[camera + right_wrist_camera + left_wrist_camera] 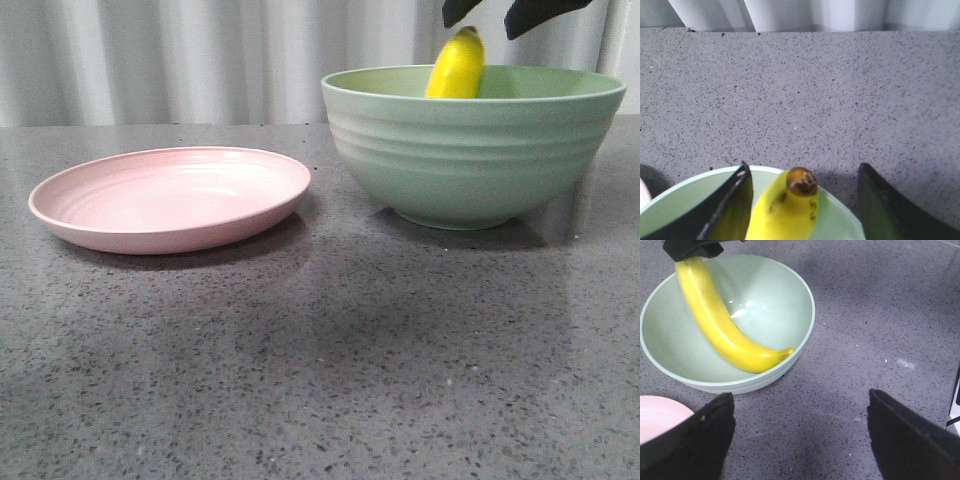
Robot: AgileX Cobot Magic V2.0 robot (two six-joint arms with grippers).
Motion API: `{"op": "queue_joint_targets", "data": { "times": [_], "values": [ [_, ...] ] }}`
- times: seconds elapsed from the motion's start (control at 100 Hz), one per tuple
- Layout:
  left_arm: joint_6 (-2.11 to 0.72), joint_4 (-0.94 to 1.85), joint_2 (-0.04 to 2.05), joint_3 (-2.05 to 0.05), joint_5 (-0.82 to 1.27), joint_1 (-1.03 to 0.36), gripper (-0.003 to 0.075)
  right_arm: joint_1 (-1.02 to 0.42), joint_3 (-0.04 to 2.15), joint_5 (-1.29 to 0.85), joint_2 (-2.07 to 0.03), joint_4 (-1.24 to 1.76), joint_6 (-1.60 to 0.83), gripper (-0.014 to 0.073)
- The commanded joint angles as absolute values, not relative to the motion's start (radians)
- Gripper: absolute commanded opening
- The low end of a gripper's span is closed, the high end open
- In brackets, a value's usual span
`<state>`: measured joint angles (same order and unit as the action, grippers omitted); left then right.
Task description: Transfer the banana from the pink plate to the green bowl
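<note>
Banana (722, 330) lies in green bowl (470, 160), tip above rim — pink plate (170, 197) bare. My right tool (802, 200) released; next, lift clear.

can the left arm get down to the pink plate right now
Probably yes. The left gripper is open and holds nothing, the pink plate lies bare with nothing above it, and the right gripper is over the green bowl.

I see the banana (722, 330) w/ glossy, smooth yellow skin, dull brown tip. Green bowl (470, 150) looks matt plastic, ridged outside, smooth inside w/ faint sheen. Pink plate (170, 198) matt, smooth. Table (320, 380) is grey speckled stone-like, slight sheen. Far curtain (200, 50) looks like cloth.
</note>
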<state>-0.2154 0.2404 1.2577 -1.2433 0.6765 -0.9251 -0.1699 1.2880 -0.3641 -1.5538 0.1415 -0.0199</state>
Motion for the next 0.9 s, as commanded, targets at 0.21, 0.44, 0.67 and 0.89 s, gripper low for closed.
{"op": "queue_joint_targets", "data": {
  "times": [0.21, 0.44, 0.67, 0.89],
  "values": [
    [-0.155, 0.243, 1.168, -1.277, 0.643, -0.932, 0.0062, -0.169, 1.322, -0.493, -1.364, 0.015, -0.027, 0.0048],
    [-0.099, 0.201, 1.078, -1.220, 0.665, -0.932, -0.0019, -0.169, 1.304, -0.647, -1.259, 0.008, -0.027, -0.0074],
    [0.045, 0.079, 0.875, -1.023, 0.534, -0.932, -0.0019, -0.169, 1.131, -0.558, -1.052, 0.008, -0.027, -0.0074],
    [0.057, 0.066, 0.641, -0.776, 0.352, -0.932, -0.0019, -0.169, 0.880, -0.448, -0.795, 0.008, -0.027, -0.0074]
  ]
}}
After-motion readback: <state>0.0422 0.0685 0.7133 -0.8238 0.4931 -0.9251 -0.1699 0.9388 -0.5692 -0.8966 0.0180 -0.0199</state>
